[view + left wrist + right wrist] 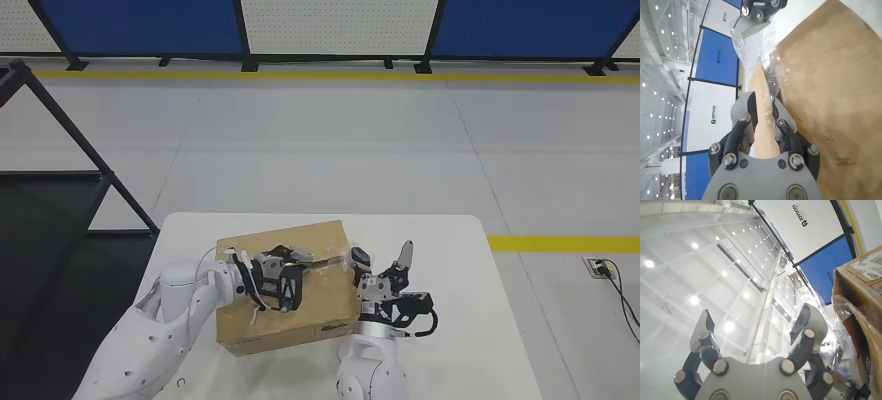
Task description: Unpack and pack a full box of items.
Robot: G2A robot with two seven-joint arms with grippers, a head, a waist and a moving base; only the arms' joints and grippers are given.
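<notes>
Two tools are at the brown cardboard shipping box [310, 322]: the left tool [763, 96] has its jaws closing around a pale lifted cardboard flap [757, 79] along the top seam, while the right tool [755, 308] stands wide open just beside the box's end, gripping nothing, though a crinkled strip of clear packing tape [829, 313] clings to one of its fingers [800, 321]. Outward, the box sits on the white counter [440, 250]. By my reading unpacking has barely begun: tape partly peeled, flaps not yet spread, no items out, and repacking all ahead.
</notes>
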